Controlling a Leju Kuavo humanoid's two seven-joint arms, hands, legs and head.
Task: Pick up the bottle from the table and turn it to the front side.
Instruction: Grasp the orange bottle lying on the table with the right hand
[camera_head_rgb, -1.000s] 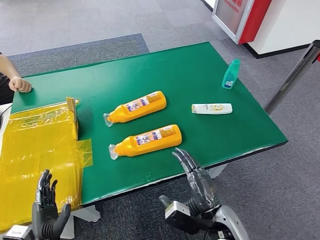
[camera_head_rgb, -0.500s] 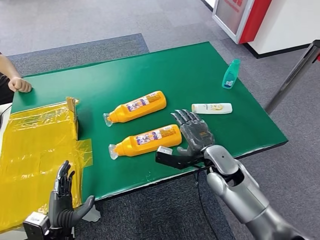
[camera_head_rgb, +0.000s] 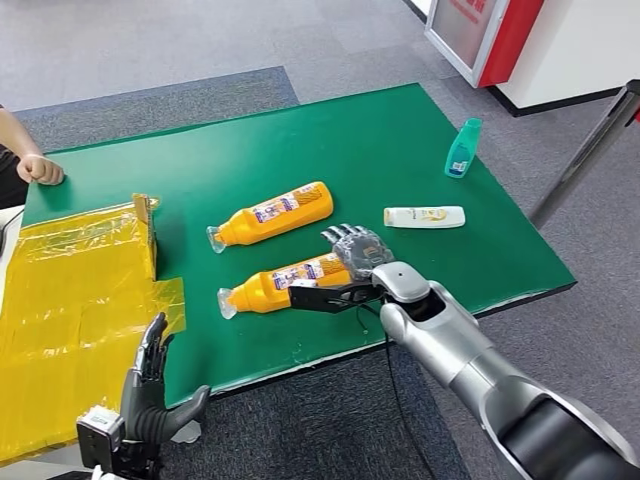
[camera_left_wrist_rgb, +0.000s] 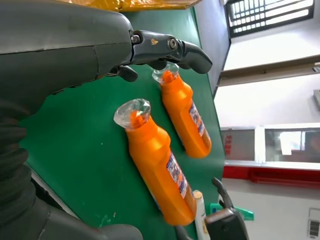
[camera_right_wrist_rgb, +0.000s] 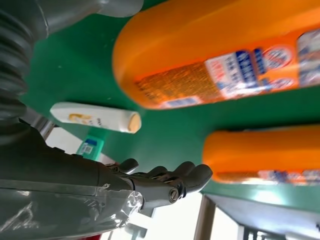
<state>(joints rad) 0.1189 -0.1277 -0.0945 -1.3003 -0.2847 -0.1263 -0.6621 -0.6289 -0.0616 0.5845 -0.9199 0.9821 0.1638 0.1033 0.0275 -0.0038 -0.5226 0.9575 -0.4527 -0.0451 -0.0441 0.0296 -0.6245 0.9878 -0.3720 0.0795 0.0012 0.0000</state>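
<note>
Head view: right hand (camera_head_rgb: 356, 250) is over the base end of the near orange bottle (camera_head_rgb: 283, 283), fingers spread, thumb low along the bottle's near side; can't tell if it touches, nothing gripped. Bottle lies on its side on the green table (camera_head_rgb: 377, 140), cap toward the yellow plastic sheet (camera_head_rgb: 68, 300), label up. Second orange bottle (camera_head_rgb: 272, 214) lies parallel, farther back. White bottle (camera_head_rgb: 423, 217) lies flat to the right; teal bottle (camera_head_rgb: 462, 148) near the far right edge. Left hand (camera_head_rgb: 151, 395) is off the table's near edge, fingers apart, empty. A person's hand (camera_head_rgb: 39, 169) rests at the far left corner. Grey carpet (camera_head_rgb: 189, 40) around; red-and-white stand (camera_head_rgb: 490, 35) in the far corner.

Left wrist view: left hand's fingers (camera_left_wrist_rgb: 170, 50) extended, holding nothing. Both orange bottles on green, near one (camera_left_wrist_rgb: 160, 162) and far one (camera_left_wrist_rgb: 186, 117), caps wrapped in clear film.

Right wrist view: fingers (camera_right_wrist_rgb: 173, 182) open, not closed on anything. Near orange bottle (camera_right_wrist_rgb: 211, 55) close alongside, the other (camera_right_wrist_rgb: 264, 152) beyond it; white bottle (camera_right_wrist_rgb: 96, 117) and teal bottle (camera_right_wrist_rgb: 88, 146) nearby.
</note>
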